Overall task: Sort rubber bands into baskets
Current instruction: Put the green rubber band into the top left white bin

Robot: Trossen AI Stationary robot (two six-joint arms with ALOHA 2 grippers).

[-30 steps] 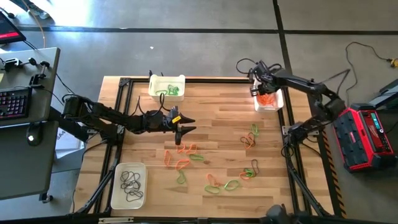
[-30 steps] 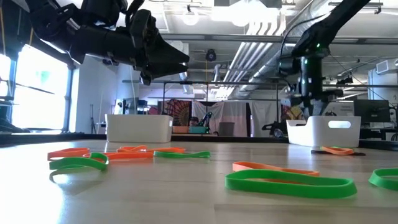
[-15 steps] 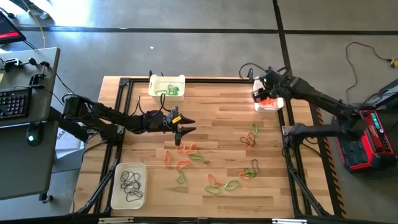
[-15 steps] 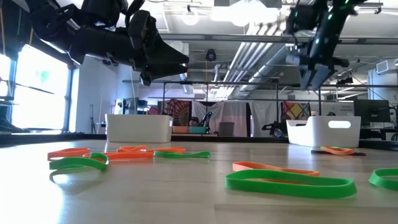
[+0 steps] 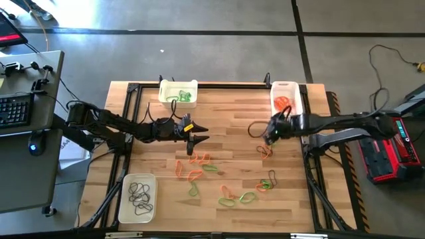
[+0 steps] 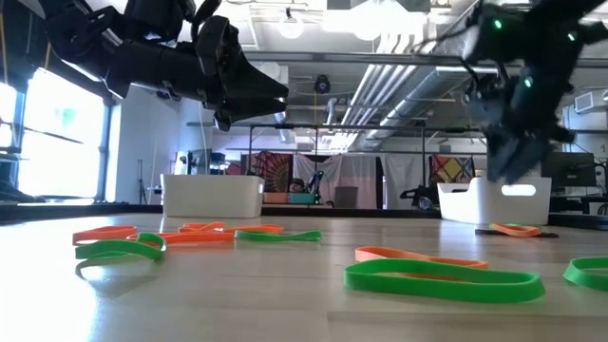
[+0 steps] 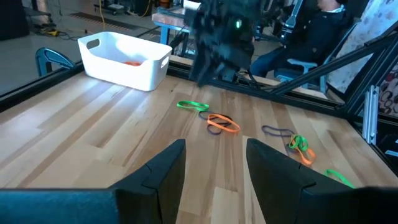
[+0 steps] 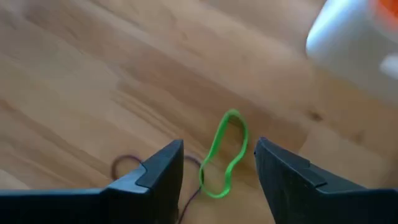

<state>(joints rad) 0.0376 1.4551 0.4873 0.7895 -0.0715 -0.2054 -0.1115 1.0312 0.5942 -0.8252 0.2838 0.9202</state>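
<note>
Surface (image 5: pixel 226 109): pale wood planks with visible grain, framed by dark metal rails.
Baskets: three white plastic tubs, rectangular with rounded corners and shallow walls. One (image 5: pixel 178 91) at the far edge holds green loops; one (image 5: pixel 285 97) at the far right corner holds orange loops; one (image 5: pixel 137 197) at the near left corner holds dark loops.
Rubber bands (image 5: pixel 199 164): thin floppy loops, green, orange and dark, scattered loose across the middle and right of the surface.
Left gripper (image 5: pixel 197 138): above the surface beside the scattered loops, fingers apart, holding nothing.
Right gripper (image 5: pixel 268 132): low over a green band (image 8: pixel 224 154) near the orange basket, fingers apart, empty.
</note>
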